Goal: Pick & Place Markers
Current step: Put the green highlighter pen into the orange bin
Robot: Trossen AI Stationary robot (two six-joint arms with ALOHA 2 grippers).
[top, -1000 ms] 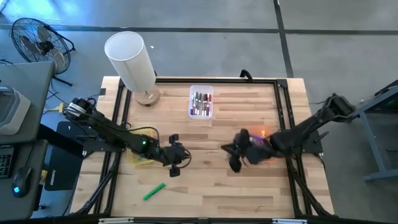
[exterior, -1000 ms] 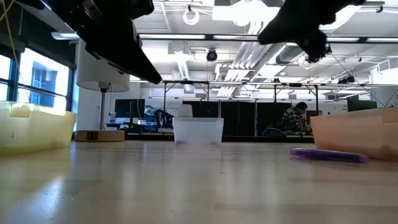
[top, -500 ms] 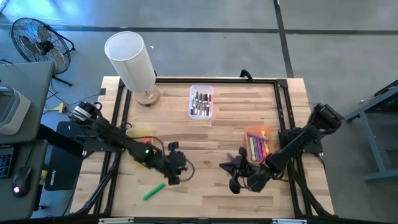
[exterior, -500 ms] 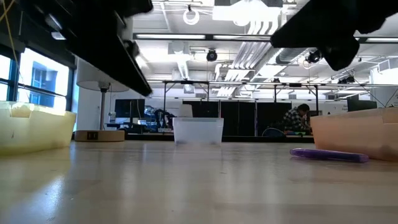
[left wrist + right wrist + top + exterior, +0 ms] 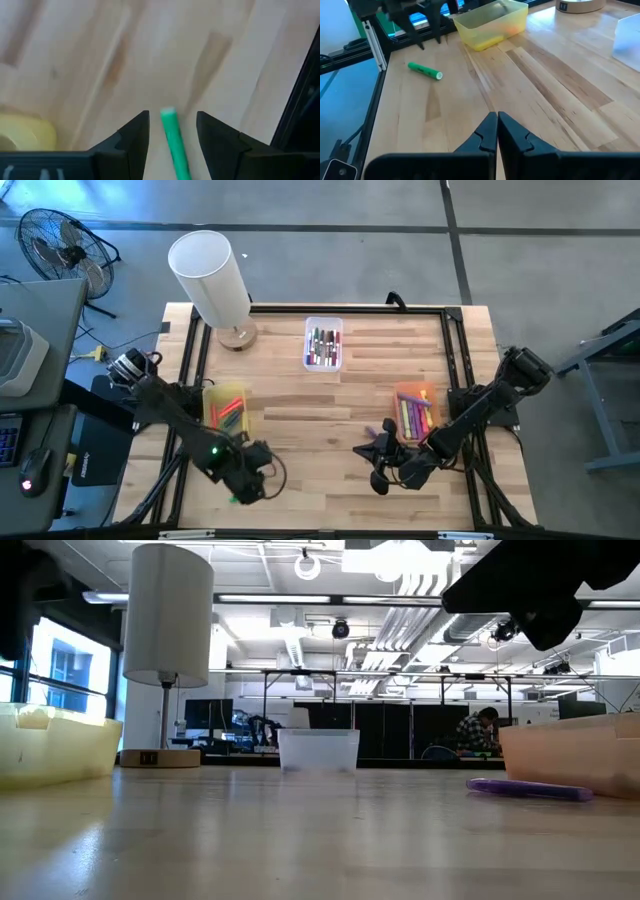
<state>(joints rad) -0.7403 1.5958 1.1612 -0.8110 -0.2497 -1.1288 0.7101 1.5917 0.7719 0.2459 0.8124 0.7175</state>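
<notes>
— While the left claw [image 5: 172, 131] hangs over the counter [image 5: 320, 395], where is the green marker [image 5: 174, 142]?
— Lying flat between its parted fingers, untouched, near the yellow bin [image 5: 491, 23].
— And the right claw [image 5: 497, 131]?
— Pressed together, empty, beside the orange bin [image 5: 414, 410] holding more markers [image 5: 412, 416].

Marker [image 5: 173, 140] between left pincer's [image 5: 172, 131] fingers.

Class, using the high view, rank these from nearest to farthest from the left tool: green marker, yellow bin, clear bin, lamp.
1. Green marker, on the table between the left tool's open fingers.
2. Yellow bin, table's left side.
3. Lamp, far left corner.
4. Clear bin, far centre; close to the lamp's rank.
</notes>
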